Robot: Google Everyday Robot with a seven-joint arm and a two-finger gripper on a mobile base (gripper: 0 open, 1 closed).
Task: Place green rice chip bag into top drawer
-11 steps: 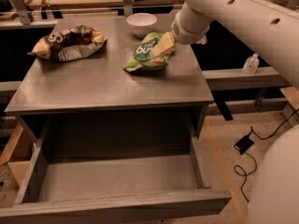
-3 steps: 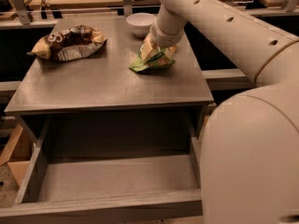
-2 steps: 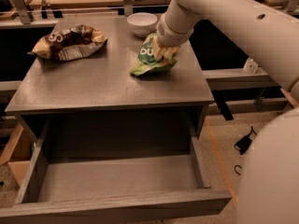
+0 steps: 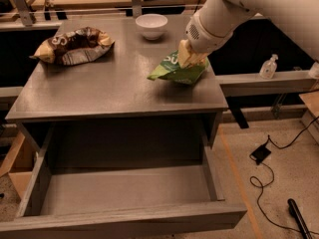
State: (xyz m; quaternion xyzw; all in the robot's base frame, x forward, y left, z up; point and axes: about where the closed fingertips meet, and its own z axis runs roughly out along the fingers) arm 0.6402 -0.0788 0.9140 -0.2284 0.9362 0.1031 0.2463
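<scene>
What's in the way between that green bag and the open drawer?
Nothing visible. The gripper is on the green bag near the right edge of the table, and the drawer stands open below the front, with nothing visible inside. The brown bag and bowl sit farther back, off that path.

The crinkled green rice chip bag, right of centre, has its top pinched by the pincer. The grey top drawer stands open, lower frame.

Dim warm overhead light; faint sheen on table. Shadow fills top drawer rear. The gripper, clamped on green rice chip bag at table's right, is dimly lit.
</scene>
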